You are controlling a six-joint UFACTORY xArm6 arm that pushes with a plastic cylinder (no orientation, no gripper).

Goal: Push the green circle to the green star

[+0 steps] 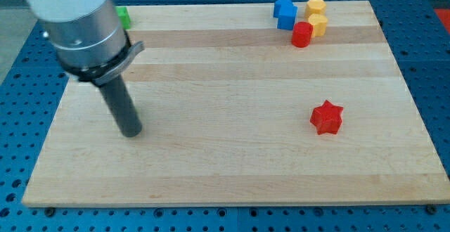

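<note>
My arm comes down from the view's top left, its wide grey cylinder narrowing to a dark rod. My tip (131,131) rests at the left, pointing straight down.

Only one green block (124,16) shows: a bright green sliver at the board's top-left corner by the top edge, mostly hidden behind the arm; shape indeterminate.

A red star block (326,117) sat alone toward the right of the wooden board (232,169), while two blue blocks (285,12), two yellow blocks (315,7) (318,25) and a red block (301,34) clustered near the board's top right corner, above a blue pegboard table (14,70).
</note>
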